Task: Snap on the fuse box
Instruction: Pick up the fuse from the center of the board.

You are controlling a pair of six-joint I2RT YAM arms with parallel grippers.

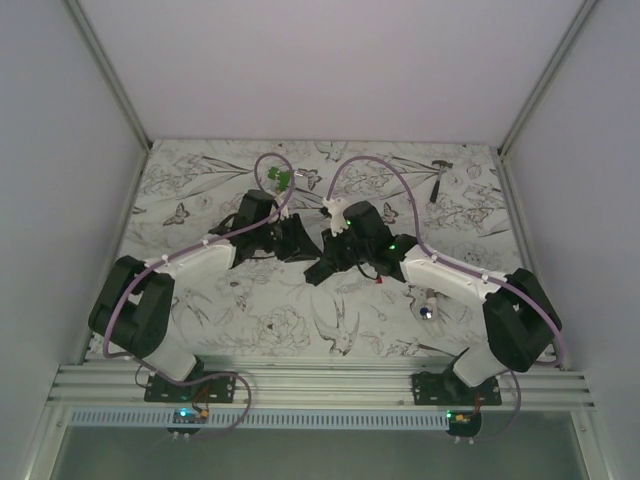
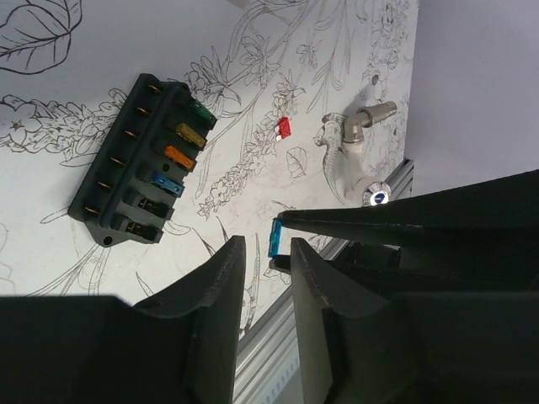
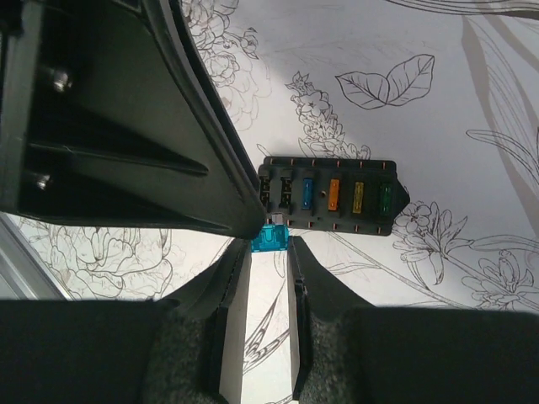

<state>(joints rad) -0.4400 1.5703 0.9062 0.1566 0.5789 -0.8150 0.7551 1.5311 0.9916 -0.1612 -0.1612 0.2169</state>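
Note:
The fuse box is a black block lying flat on the flower-print table, with green, yellow, orange and blue fuses in its slots; it also shows ahead of my right fingers. My right gripper is shut on a small teal fuse, held just short of the box's near edge. My left gripper has its jaws narrowly apart, nothing pinched between them. The same teal fuse hangs at their tips, and one left finger touches it. From above, both grippers meet mid-table and hide part of the box.
A loose red fuse lies on the table right of the box. A white-silver piece with a blue dot sits beyond it, near the front rail. A small hammer lies at the back right and a green item at the back.

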